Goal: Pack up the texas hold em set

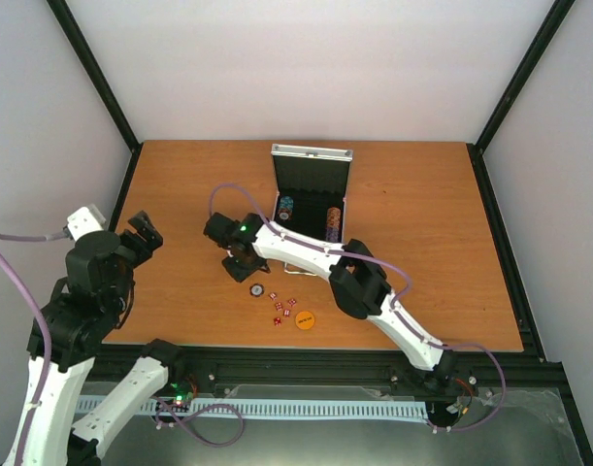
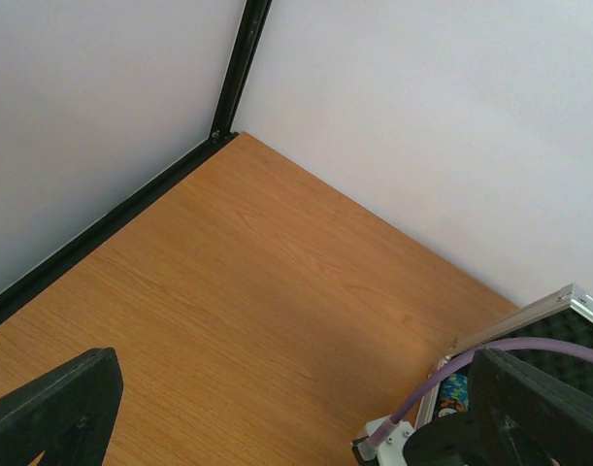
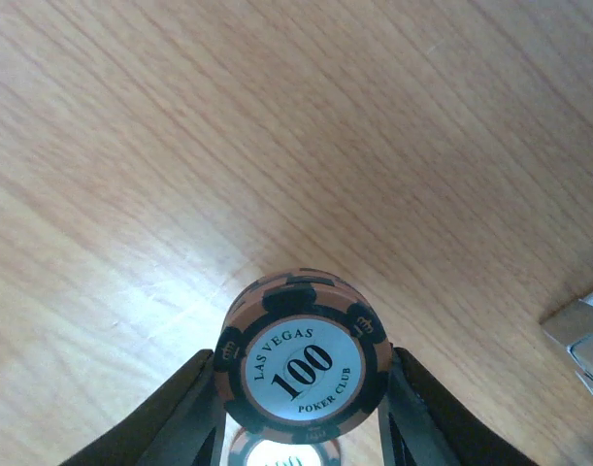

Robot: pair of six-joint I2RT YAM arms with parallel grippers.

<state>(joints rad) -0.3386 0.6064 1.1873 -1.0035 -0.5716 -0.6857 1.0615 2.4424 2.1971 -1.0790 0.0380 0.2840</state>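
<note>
Right gripper (image 3: 304, 388) pinches a short poker chip stack (image 3: 304, 340) by its rims, above the table (image 1: 422, 243) near the open case (image 1: 311, 170). Left gripper (image 2: 296, 417) gapes wide, holding nothing. Chips look stiff, light, slick-edged; stack may shear, so squeeze across rims. Dice (image 1: 283, 309) loose nearby.

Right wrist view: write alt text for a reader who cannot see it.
The right gripper pinches a brown-and-black poker chip marked 100 above the wooden table. A second chip peeks from below; a metal case corner shows at right.
</note>
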